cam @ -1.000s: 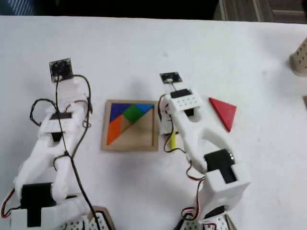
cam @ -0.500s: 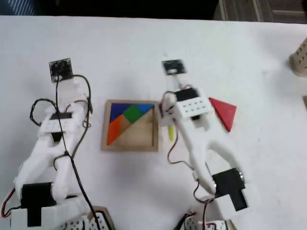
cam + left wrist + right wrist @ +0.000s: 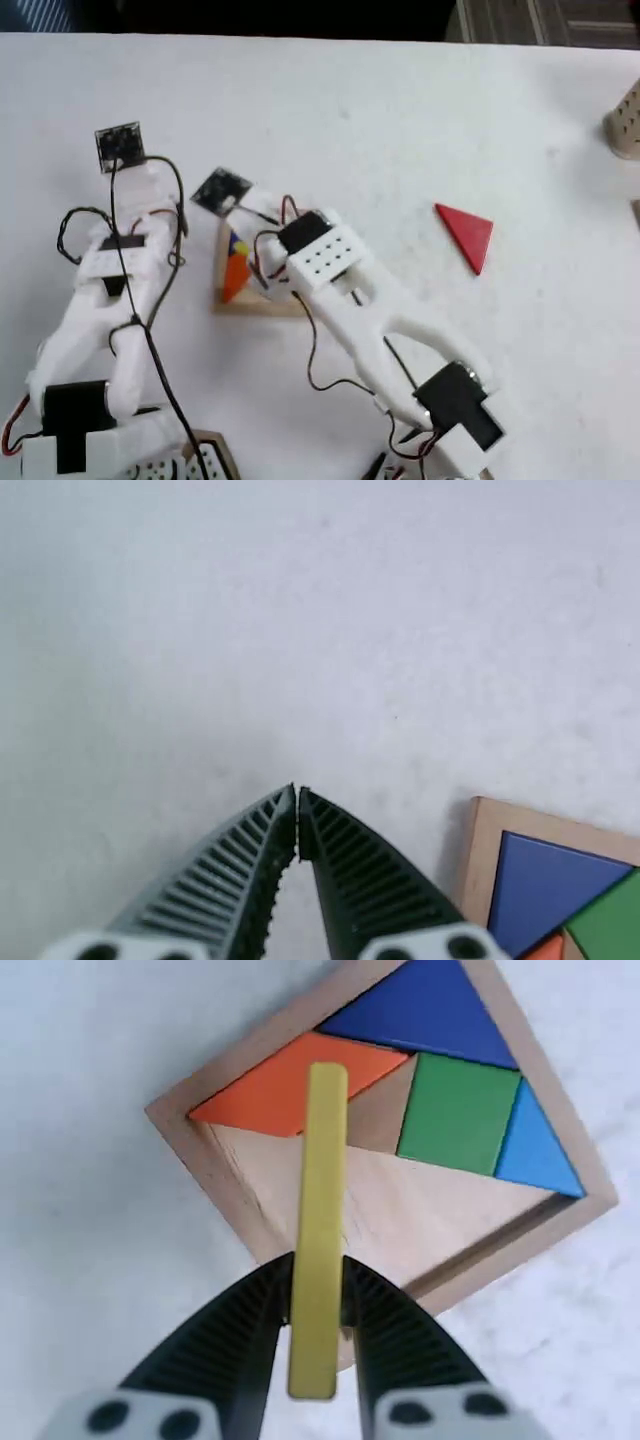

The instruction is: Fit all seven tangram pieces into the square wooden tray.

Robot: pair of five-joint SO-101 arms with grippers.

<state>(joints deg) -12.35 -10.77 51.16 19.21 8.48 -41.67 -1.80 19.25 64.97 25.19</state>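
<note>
Right arm (image 3: pixel 330 262): stretched on a diagonal from the lower right of the high view up to centre left, with the wrist parked over most of the tray.
Right hand (image 3: pixel 316 1272): pinching the yellow piece (image 3: pixel 322 1200), one finger on each flat face, near its end.
Yellow piece: up on edge, long axis in line with the fingers. It sticks straight out over the tray's bare wood, and its far end lines up with the orange piece (image 3: pixel 295 1085).
Tray (image 3: pixel 200 1155): centre left of the high view on the white worktop (image 3: pixel 400 110), just right of the left arm (image 3: pixel 120 260).
In the tray: dark blue triangle (image 3: pixel 425 1010), orange piece, green square (image 3: pixel 458 1110) and light blue triangle (image 3: pixel 535 1150), all packed together.
Left hand (image 3: pixel 298 810): fingers pressed together, gripping nothing, over the worktop near a tray corner.
Red triangle (image 3: pixel 468 235): flat on the worktop right of centre, well apart from the tray.
</note>
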